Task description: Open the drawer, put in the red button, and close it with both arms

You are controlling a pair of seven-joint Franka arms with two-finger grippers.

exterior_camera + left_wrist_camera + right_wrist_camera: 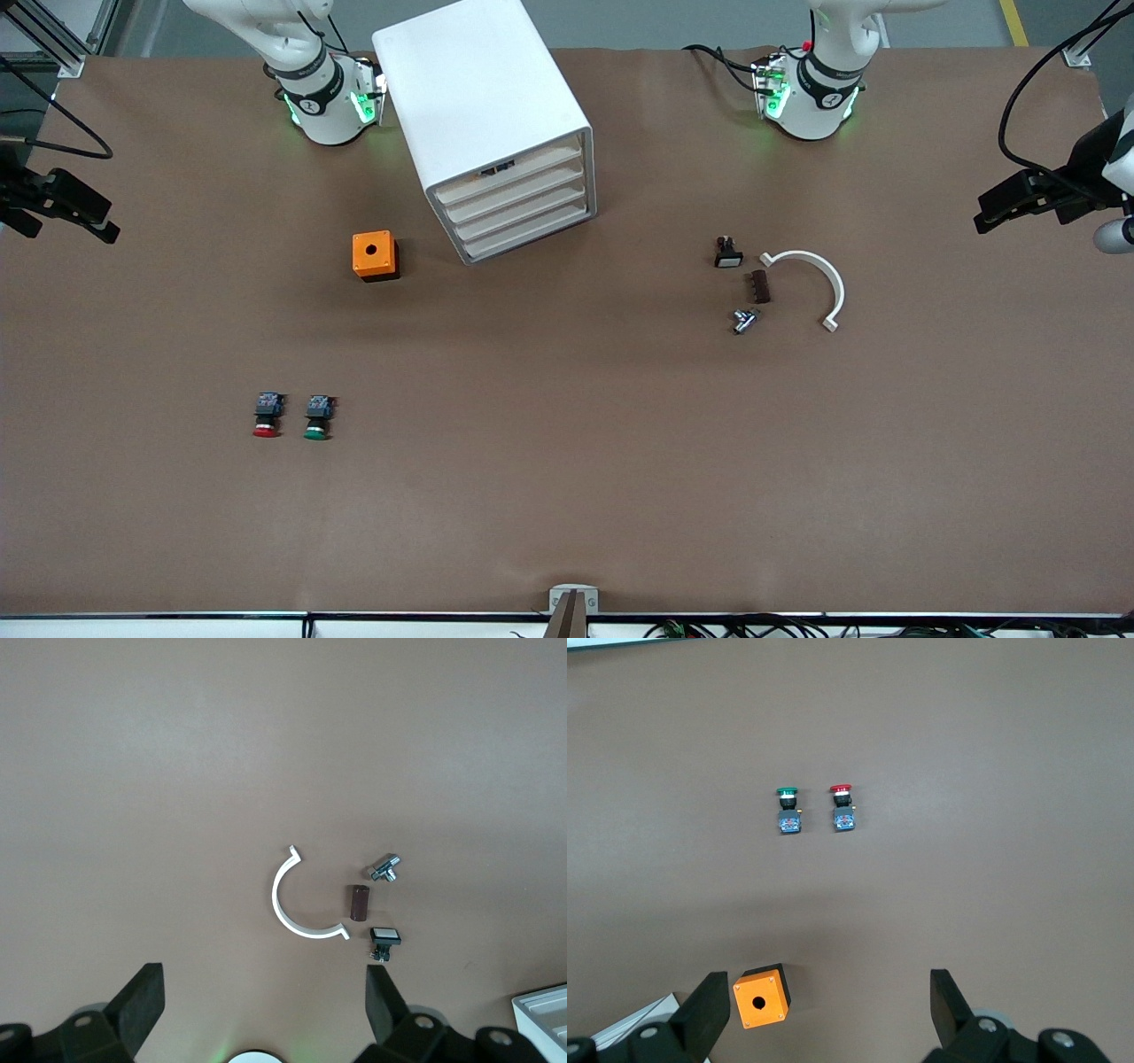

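**Drawers shut, both arms waiting**

The drawer (pixel 523 217) sits closed in the white cabinet (pixel 483 97). The red button (pixel 267 415) lies nearer the camera than the cabinet, toward the right arm's end, beside the green button (pixel 318 416). The right gripper (pixel 824 1014) and the left gripper (pixel 266 1014) are both raised, jaws apart and empty; the right arm looks the closer one to the button.

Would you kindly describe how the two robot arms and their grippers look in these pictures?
Both arms are glossy white with black joint bands and green status lights at their bases; black cables run by the left arm and the right arm. The left gripper and the right gripper are matte black, each with two wedge-shaped fingers and round screws on the finger mounts.
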